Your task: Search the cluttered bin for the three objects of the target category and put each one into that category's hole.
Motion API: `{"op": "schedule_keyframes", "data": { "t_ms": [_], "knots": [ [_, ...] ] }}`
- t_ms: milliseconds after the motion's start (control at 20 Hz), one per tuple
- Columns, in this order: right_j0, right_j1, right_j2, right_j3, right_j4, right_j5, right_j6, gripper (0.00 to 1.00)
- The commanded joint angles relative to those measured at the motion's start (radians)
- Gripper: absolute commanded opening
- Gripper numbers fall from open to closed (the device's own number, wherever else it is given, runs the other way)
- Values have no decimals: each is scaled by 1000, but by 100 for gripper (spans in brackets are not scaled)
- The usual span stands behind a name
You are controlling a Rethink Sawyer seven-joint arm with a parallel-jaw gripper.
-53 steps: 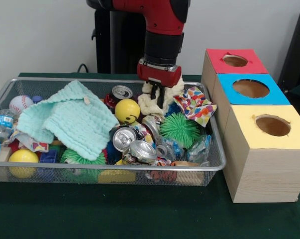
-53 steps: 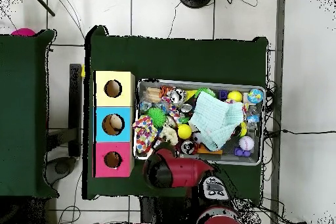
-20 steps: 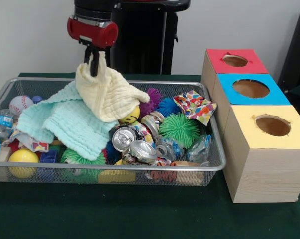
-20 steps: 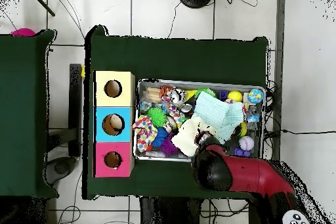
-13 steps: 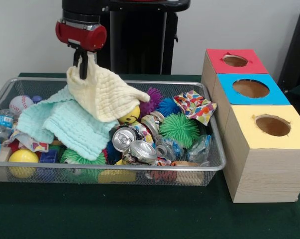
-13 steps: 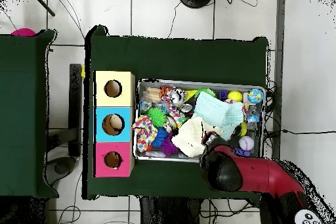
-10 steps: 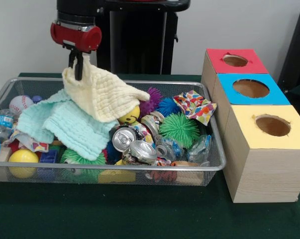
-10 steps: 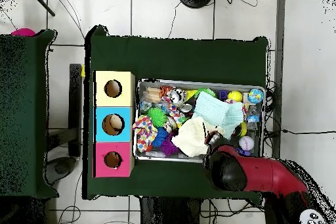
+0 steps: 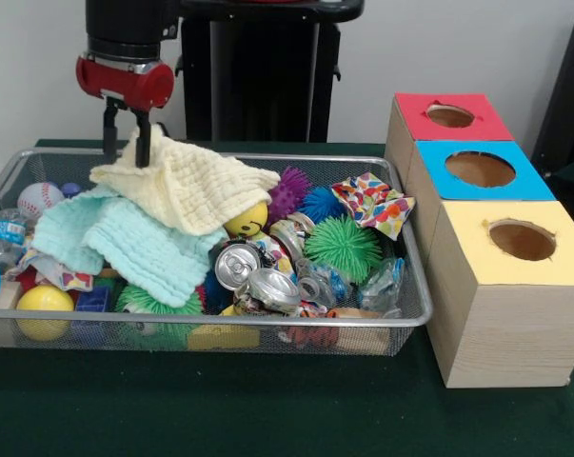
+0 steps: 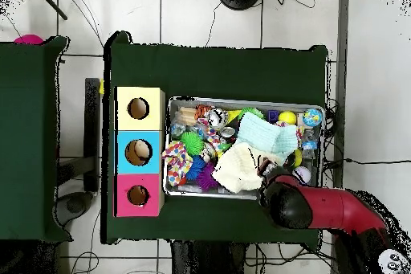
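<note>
Dark green cloth covers the table (image 9: pixel 267 419) under a wire mesh bin (image 9: pixel 210 328) of clutter. From the front, the red-and-black gripper (image 9: pixel 125 143) hangs with its fingers spread, empty, at the corner of a pale yellow knitted cloth (image 9: pixel 187 186) draped over a mint green knitted cloth (image 9: pixel 125 243). Beside the bin stand red (image 9: pixel 448 116), blue (image 9: pixel 482 169) and yellow (image 9: pixel 520 241) holed boxes.

Overhead, the pale yellow knitted cloth (image 10: pixel 237 169) lies in the bin by the arm (image 10: pixel 321 208).

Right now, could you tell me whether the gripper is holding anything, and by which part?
Nothing is held: the gripper hangs open over the yellow cloth, which lies on the mint cloth beside its fingers.
</note>
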State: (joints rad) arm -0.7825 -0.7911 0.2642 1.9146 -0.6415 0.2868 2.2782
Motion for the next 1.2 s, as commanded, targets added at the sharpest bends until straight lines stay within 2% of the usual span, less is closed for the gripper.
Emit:
{"op": "schedule_keyframes", "data": {
  "t_ms": [50, 300, 400, 600, 850, 1050, 1200],
  "knots": [
    [-40, 33, 148, -103, -75, 186, -336, 100],
    [-30, 29, 161, -74, -60, 196, -255, 100],
    [-11, 21, 149, -43, -22, 241, -210, 100],
    [60, -46, 117, 8, 60, 324, -101, 100],
    [184, -117, 48, 24, 178, 486, 42, 100],
    [261, -137, -5, 44, 228, 488, 147, 100],
    [315, -147, -60, 88, 267, 446, 233, 100]
  ]
}}
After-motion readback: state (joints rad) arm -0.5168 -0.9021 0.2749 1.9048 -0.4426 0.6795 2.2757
